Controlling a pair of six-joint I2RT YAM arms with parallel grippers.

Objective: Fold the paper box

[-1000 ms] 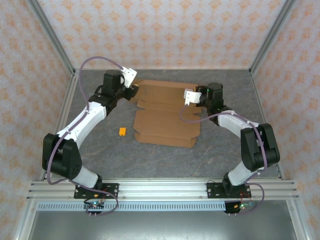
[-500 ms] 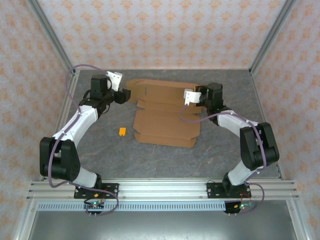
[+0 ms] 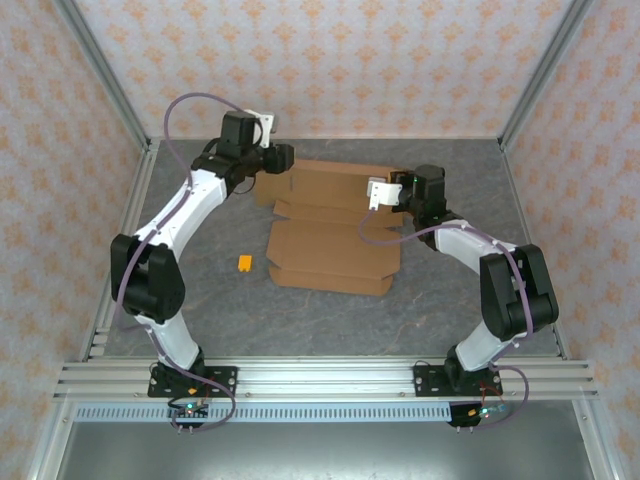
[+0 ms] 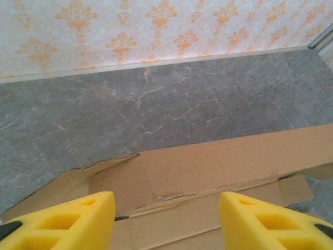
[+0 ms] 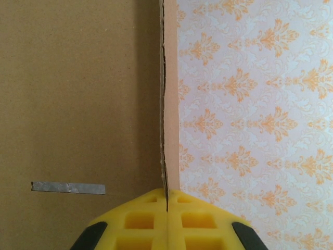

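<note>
- Left end effector (image 3: 283, 160) is at the far-left corner of the paper box (image 3: 335, 250). Jaws apart, nothing pinched. On the left wrist cam it (image 4: 166, 211) hangs over the corner flap area.
- Small orange piece (image 3: 245, 263) lies on the bench (image 3: 300, 320) near the box's left edge, not touching. Not part of the job imo.
- Box sits mid-bench toward the far side, a mostly flat die-cut sheet. Near panels lie flat. Far panel (image 3: 335, 180) looks tilted up between the two arms.
- Right end effector (image 3: 380, 192) is at the right end of the far panel, clamped shut on the cardboard edge. The right wrist cam shows it (image 5: 167, 200) with the thin edge pinched between the pads.
- Step, our read: early. We're raising the far wall, the right side pins it and the left side lines up on the corner. Most folds not done yet.
- Next move, we think: left drops onto the flap edge, closes, then folds inward w/o dragging the sheet. Right needs a firm pinch meanwhile. Risk: thin board creasing off the score line.
- View diffs:
  - Top cam gives the full layout and both arms, but can't resolve either grip.
  - Left wrist cam shows the cut lines and flap shape at the corner, plus the wall (image 4: 156, 31) beyond.
  - Right wrist cam shows the panel face w/ a slit (image 5: 67, 187), wallpaper past its edge, and the pinch itself.
</note>
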